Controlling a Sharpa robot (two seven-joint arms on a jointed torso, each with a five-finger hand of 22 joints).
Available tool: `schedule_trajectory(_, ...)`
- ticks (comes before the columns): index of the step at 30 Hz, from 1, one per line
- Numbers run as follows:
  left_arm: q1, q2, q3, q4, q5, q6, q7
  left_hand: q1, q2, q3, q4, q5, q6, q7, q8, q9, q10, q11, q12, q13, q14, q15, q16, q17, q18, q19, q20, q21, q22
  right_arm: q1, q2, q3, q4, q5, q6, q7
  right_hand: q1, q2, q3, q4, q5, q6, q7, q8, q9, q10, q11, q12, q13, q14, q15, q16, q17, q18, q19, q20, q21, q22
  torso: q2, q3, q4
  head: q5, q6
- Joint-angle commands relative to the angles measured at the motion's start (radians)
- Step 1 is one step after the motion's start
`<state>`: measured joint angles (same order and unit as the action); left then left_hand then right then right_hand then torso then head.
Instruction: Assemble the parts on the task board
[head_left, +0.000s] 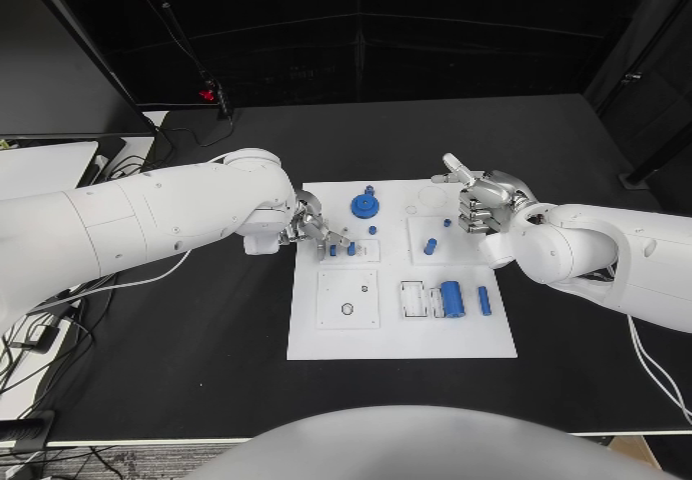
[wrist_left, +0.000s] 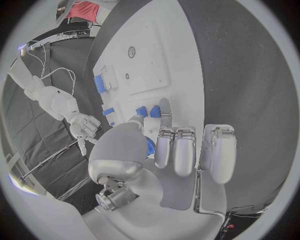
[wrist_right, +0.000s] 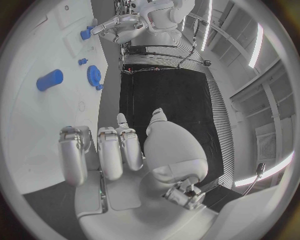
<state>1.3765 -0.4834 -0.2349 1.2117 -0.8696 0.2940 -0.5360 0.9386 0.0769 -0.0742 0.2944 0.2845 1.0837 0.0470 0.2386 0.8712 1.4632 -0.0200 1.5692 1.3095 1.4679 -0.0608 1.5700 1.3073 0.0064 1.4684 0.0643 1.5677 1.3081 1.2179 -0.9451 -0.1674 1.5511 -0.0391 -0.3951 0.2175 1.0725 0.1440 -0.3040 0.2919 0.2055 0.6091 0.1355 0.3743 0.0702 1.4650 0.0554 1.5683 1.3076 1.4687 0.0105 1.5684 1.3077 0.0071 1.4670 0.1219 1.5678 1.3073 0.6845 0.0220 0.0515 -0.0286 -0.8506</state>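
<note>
Clearly the left hand (head_left: 310, 230) is the working one — its fingers reach down at the small blue pegs (head_left: 349, 248) near the task board (head_left: 397, 335)'s left edge; whether it pinches one, I cannot tell. It should seat the peg straight, not tilted. Near the board's back edge, the blue gear (head_left: 366, 207) stands clear of the pegs, leaving room. Rightward, the blue cylinder (head_left: 451, 298) lies untouched — the right hand (head_left: 483, 205) hovers with fingers curled, holding nothing.

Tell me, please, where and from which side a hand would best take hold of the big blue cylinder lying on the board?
Probably across its middle, from straight above: the blue cylinder lies flat lengthwise on the task board, with its round sides exposed, though the white frame beside it leaves little room on that side.
</note>
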Motion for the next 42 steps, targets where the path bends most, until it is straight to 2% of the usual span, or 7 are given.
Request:
schedule_trajectory(1, -0.002, -0.008, -0.002, 0.006, -0.003, -0.041, 0.023, -0.026, 0.005, -0.022, -0.001, -0.037, -0.013, 0.000, 0.008, 0.004, 0.108, 0.009, 0.002, 0.261, 0.103, 0.009, 0.001, 0.263, -0.006, 0.102, 0.005, 0.003, 0.263, 0.001, -0.001, 0.000, 0.002, -0.001, 0.005, 0.004, -0.002, 0.005, -0.008, -0.001, 0.007, -0.002, -0.005, 0.005, -0.002, 0.106, -0.006, 0.003, 0.263, 0.102, -0.007, 0.002, 0.263, -0.007, 0.104, -0.005, 0.003, 0.263, 0.000, 0.0003, 0.0005, -0.002, 0.000)
schedule_trajectory(20, 0.027, -0.143, -0.002, 0.114, 0.141, -0.498, 0.434, 0.047, 0.002, -0.123, -0.005, -0.100, -0.188, 0.039, 0.071, -0.007, 0.108, 0.042, 0.002, 0.261, 0.103, 0.036, 0.001, 0.263, 0.026, -0.012, 0.027, -0.088, 0.219, 0.000, -0.001, 0.000, -0.001, -0.001, 0.008, 0.006, -0.002, 0.006, -0.008, -0.001, 0.007, -0.002, -0.005, 0.006, -0.002, 0.106, -0.006, 0.003, 0.263, 0.102, -0.007, 0.002, 0.263, -0.007, 0.104, -0.005, 0.003, 0.263, 0.000, 0.0017, 0.0026, -0.006, 0.007)
schedule_trajectory(22, 0.027, -0.148, -0.002, 0.114, 0.201, -0.571, 0.530, 0.110, -0.002, -0.126, -0.004, -0.072, -0.219, 0.051, 0.073, -0.043, -0.043, 0.056, -0.144, 0.151, 0.103, 0.048, 0.001, 0.263, 0.019, 0.013, 0.035, -0.068, 0.229, 0.000, -0.001, 0.000, -0.002, -0.001, 0.009, 0.007, -0.002, 0.006, -0.008, -0.001, 0.007, -0.002, -0.005, 0.006, -0.002, 0.106, -0.006, 0.003, 0.263, 0.102, -0.007, 0.002, 0.263, -0.007, 0.104, -0.005, 0.003, 0.263, 0.000, 0.0016, 0.0026, -0.004, 0.008)
schedule_trajectory(24, 0.025, -0.149, -0.002, 0.113, 0.261, -0.620, 0.628, 0.182, -0.010, -0.127, -0.007, -0.029, -0.259, 0.068, 0.072, -0.077, -0.545, 0.076, -0.629, -0.188, 0.103, 0.064, 0.001, 0.263, 0.027, -0.021, 0.046, -0.093, 0.217, 0.000, -0.001, 0.000, -0.002, -0.001, 0.010, 0.007, -0.002, 0.006, -0.008, -0.001, 0.007, -0.002, -0.004, 0.006, -0.002, 0.106, -0.006, 0.003, 0.263, 0.102, -0.007, 0.002, 0.263, -0.007, 0.104, -0.005, 0.003, 0.263, 0.000, 0.0010, 0.0010, 0.000, 0.010)
schedule_trajectory(26, 0.022, -0.147, -0.002, 0.108, 0.304, -0.657, 0.705, 0.239, -0.024, -0.132, -0.005, -0.013, -0.323, 0.099, 0.052, -0.115, -0.694, 0.105, -0.826, -0.344, 0.103, 0.089, 0.001, 0.263, 0.022, -0.005, 0.064, -0.080, 0.223, -0.001, -0.001, 0.000, -0.002, -0.001, 0.011, 0.007, -0.002, 0.006, -0.008, -0.001, 0.007, -0.002, -0.004, 0.006, -0.002, 0.106, -0.006, 0.003, 0.263, 0.102, -0.007, 0.002, 0.263, -0.007, 0.104, -0.005, 0.003, 0.263, 0.000, 0.0008, 0.0014, 0.000, 0.012)
schedule_trajectory(33, 0.007, -0.119, -0.002, 0.073, 0.357, -0.718, 0.864, 0.399, -0.117, -0.077, -0.013, 0.062, -0.451, 0.164, -0.019, -0.246, -0.870, 0.175, -1.111, -0.641, 0.103, 0.150, 0.001, 0.263, 0.022, -0.005, 0.115, -0.078, 0.223, -0.003, -0.001, 0.000, -0.001, -0.002, 0.012, 0.010, -0.002, 0.006, -0.008, -0.001, 0.007, -0.002, -0.004, 0.006, -0.002, 0.106, -0.006, 0.003, 0.263, 0.102, -0.007, 0.002, 0.263, -0.007, 0.104, -0.005, 0.003, 0.263, 0.000, -0.0003, -0.0005, 0.001, 0.011)
schedule_trajectory(42, -0.024, -0.047, -0.002, -0.023, 0.093, -0.746, 0.942, 0.579, -0.160, -0.003, -0.008, 0.011, -0.408, 0.166, -0.021, -0.404, -0.813, 0.179, -1.158, -0.849, 0.103, 0.154, 0.001, 0.263, 0.005, 0.064, 0.135, -0.026, 0.248, -0.004, -0.003, 0.000, 0.001, -0.002, 0.008, 0.025, -0.002, 0.006, -0.008, -0.001, 0.007, -0.002, -0.004, 0.006, -0.002, 0.106, -0.006, 0.003, 0.263, 0.102, -0.007, 0.002, 0.263, -0.007, 0.104, -0.005, 0.003, 0.263, 0.000, 0.0006, -0.0006, -0.002, 0.020)
